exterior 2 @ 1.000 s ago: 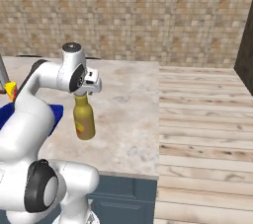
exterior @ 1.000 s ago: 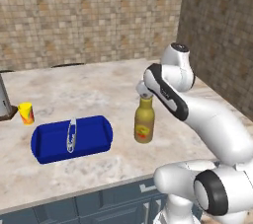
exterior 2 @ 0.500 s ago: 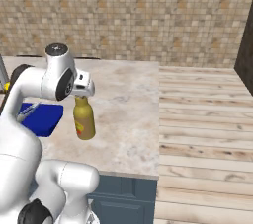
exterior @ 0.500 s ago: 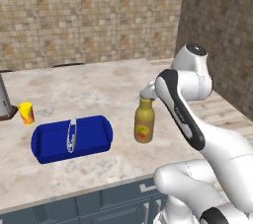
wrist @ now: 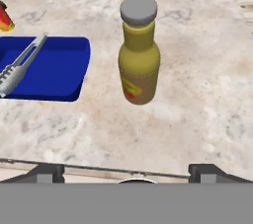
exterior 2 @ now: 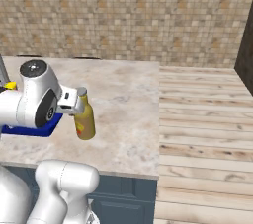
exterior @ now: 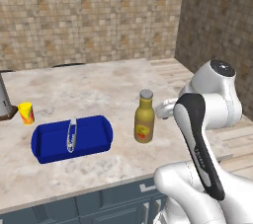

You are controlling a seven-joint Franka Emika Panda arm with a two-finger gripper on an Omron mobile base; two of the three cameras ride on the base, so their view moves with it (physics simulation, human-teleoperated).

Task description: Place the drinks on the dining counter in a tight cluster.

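Yellow bottle (exterior: 144, 118) is standing upright on the counter (exterior: 89, 90), grey cap on, red-yellow label facing the near side. It is sitting toward the counter's right part, back from the front edge, with bare marble all around it. In the right base view the bottle (exterior 2: 84, 118) is showing partly behind the arm's white hand housing.

Gripper (wrist: 126, 172) is sitting spread wide, nothing between the fingers. In the hand view the two dark fingertips (wrist: 47, 172) are showing low at the frame bottom, far apart, and the bottle (wrist: 139, 55) is standing clear of them up ahead, not touched. In the left base view the hand end of the arm is sitting just right of the bottle, close but apart; I cannot tell the finger gap from that view.

Blue tray (exterior: 69, 139) is lying left of the bottle, near it but not touching, a strip of counter between. Metal tongs (exterior: 72, 133) are lying inside the tray, running across it. Small yellow cup (exterior: 26, 113) with a red band is standing left of and behind the tray, apart from it. A grey object (exterior: 4, 98) is standing at the far left edge, just beside the cup; cut off, cannot tell what it is.

Tiled wall (exterior: 89, 16) is running behind the counter. Wooden floor (exterior 2: 202, 134) is showing to the right of it.
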